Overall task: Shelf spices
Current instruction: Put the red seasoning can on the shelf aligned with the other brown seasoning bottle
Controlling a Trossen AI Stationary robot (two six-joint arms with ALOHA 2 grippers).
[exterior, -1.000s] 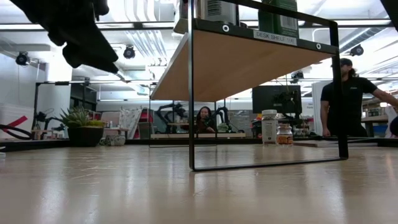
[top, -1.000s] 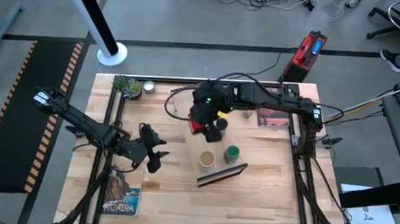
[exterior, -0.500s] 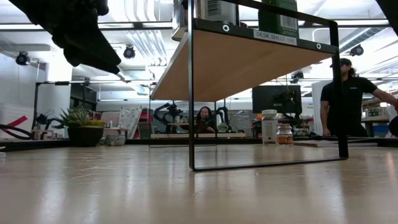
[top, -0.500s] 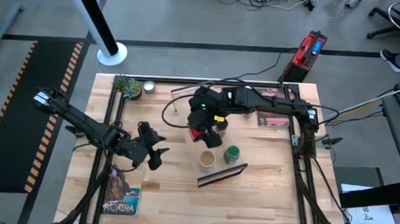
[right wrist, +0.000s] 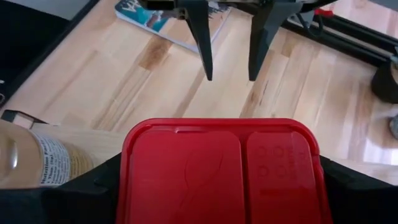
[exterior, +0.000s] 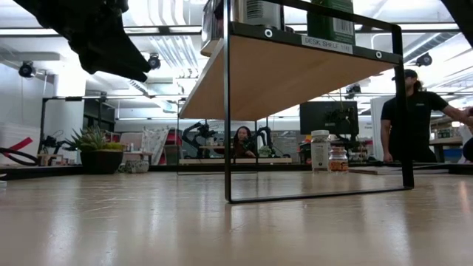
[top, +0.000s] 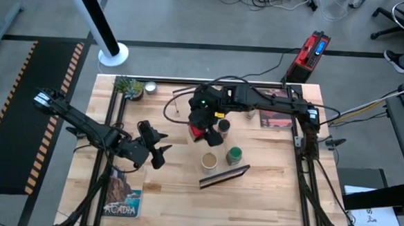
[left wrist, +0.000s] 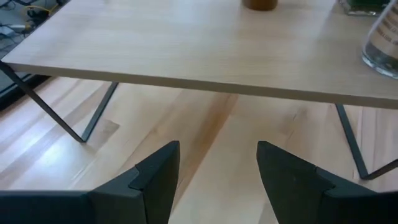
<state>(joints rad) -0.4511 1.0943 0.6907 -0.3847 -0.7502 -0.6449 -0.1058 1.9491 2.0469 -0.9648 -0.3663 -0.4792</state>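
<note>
Right gripper [right wrist: 221,186] jaws pinch glossy red square tin [right wrist: 221,168]; left gripper [left wrist: 217,168] jaws spread.

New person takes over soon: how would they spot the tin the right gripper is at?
Find the light-wood shelf at mid-table. At the middle of its left edge, the right gripper closes around a red square tin. Its neighbours are round jars; it alone is red and square-cornered.

Left end effector [top: 159,154] spread open – right end effector [top: 200,130] clamped, reaching inward
</note>
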